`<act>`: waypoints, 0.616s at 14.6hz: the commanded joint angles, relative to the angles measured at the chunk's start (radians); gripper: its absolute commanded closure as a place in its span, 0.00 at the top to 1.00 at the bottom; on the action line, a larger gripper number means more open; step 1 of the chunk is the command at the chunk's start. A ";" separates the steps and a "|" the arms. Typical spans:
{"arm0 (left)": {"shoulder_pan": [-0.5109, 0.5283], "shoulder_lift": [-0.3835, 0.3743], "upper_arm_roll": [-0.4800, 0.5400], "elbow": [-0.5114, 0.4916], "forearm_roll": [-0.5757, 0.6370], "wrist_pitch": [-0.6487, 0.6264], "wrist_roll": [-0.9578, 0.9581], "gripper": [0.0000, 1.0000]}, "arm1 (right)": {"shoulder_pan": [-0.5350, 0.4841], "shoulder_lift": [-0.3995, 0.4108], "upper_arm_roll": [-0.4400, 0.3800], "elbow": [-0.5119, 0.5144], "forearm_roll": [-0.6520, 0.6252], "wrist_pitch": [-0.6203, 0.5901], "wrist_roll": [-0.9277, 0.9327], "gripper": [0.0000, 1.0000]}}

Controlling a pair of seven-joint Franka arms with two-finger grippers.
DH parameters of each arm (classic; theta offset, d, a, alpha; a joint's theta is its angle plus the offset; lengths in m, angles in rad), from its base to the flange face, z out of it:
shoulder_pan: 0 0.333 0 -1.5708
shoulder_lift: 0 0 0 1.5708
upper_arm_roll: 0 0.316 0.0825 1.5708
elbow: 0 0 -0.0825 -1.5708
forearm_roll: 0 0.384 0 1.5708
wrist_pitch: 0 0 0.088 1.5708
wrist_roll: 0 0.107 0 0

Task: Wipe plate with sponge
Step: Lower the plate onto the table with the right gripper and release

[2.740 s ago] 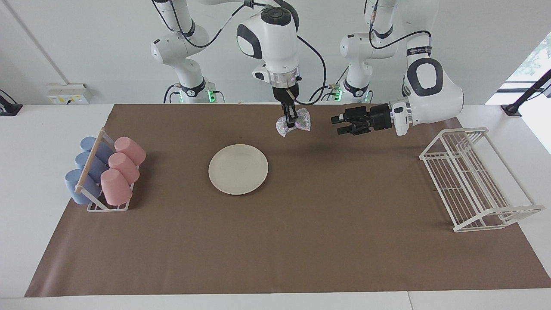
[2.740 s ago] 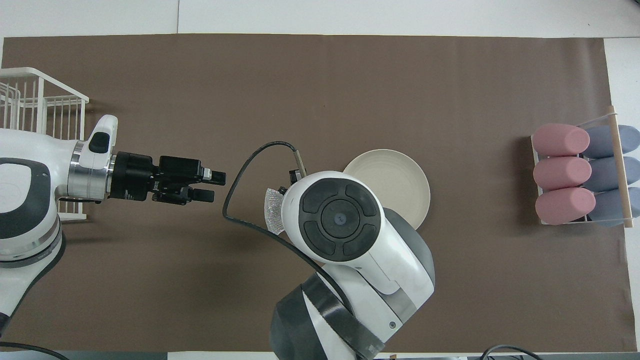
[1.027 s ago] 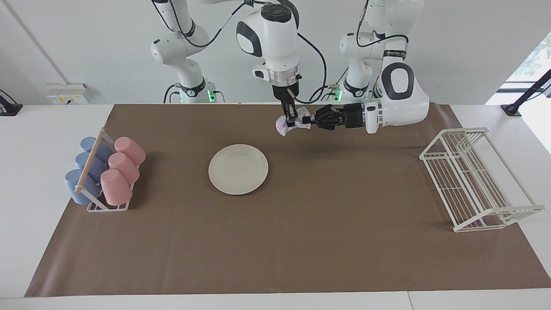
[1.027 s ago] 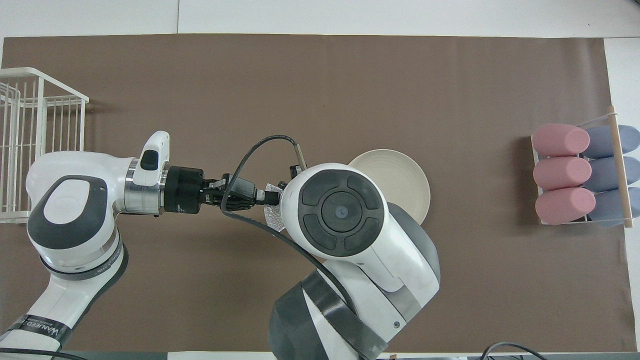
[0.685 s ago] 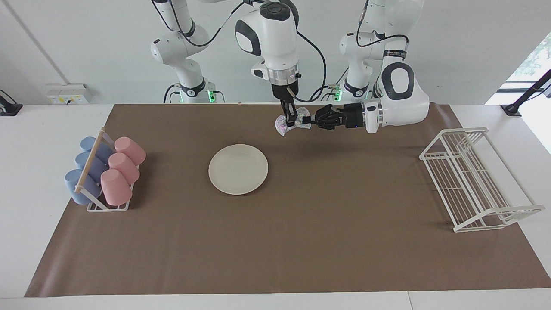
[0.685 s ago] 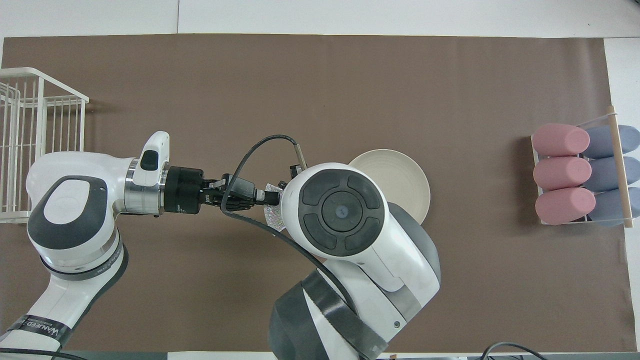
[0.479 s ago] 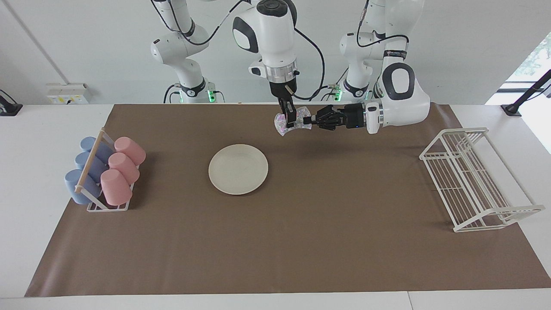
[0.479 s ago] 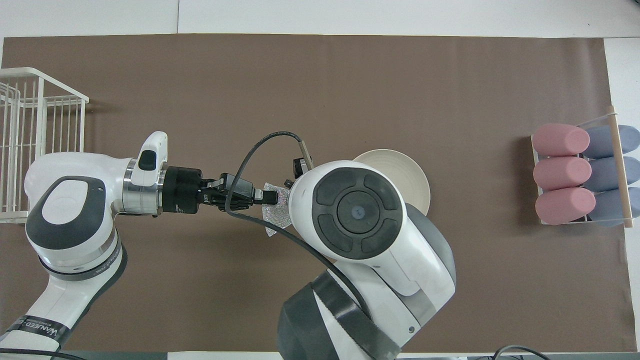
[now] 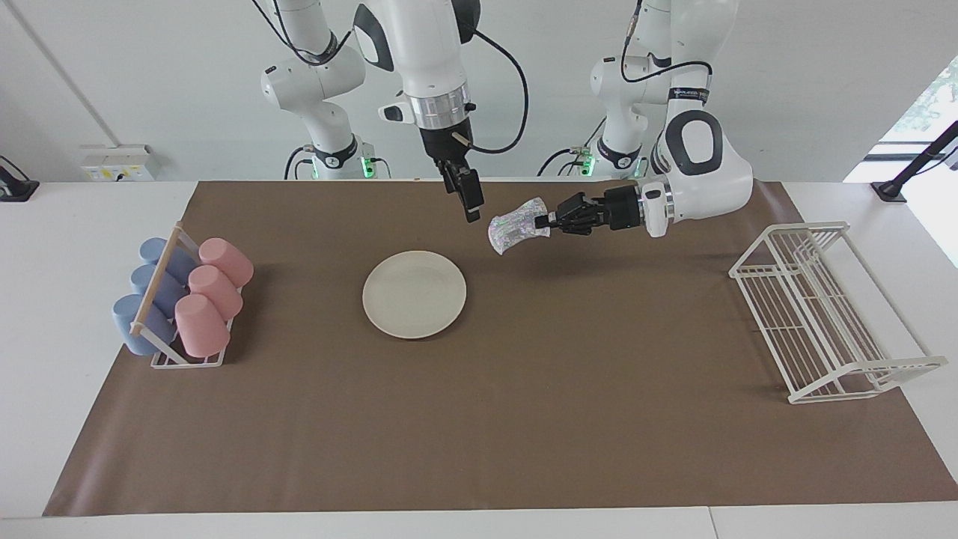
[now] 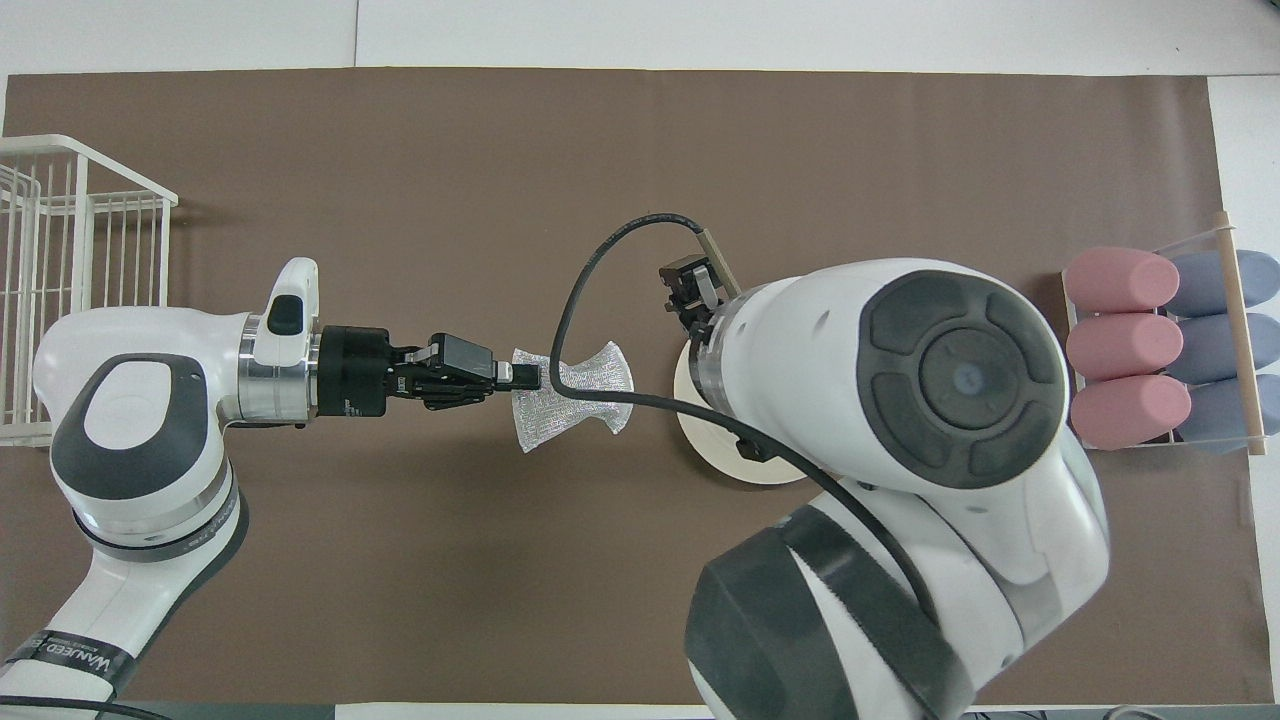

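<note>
Plate [image 9: 414,293]: flat on the mat, below and clear of both sets of fingers, untouched.
Right gripper [image 9: 469,201]: raised beside the sponge, fingers spread, empty.
Sponge [image 9: 515,224]: in the air, pinched by one edge, free end drooping.
Left gripper [image 9: 545,218]: fingers clamped on that edge.
Risk: the thin edge grip may slip under wiping pressure.

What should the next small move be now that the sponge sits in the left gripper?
Probably carry the sponge over the plate and lower it. The left gripper pinches one edge of it in the air, beside the plate rather than above it, while the right gripper hangs free of it, holding nothing.
</note>
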 commanded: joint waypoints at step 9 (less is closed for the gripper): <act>-0.079 -0.023 -0.007 0.117 0.550 0.166 -0.497 0.00 | -0.298 -0.101 0.000 -0.081 -0.022 -0.271 -1.005 1.00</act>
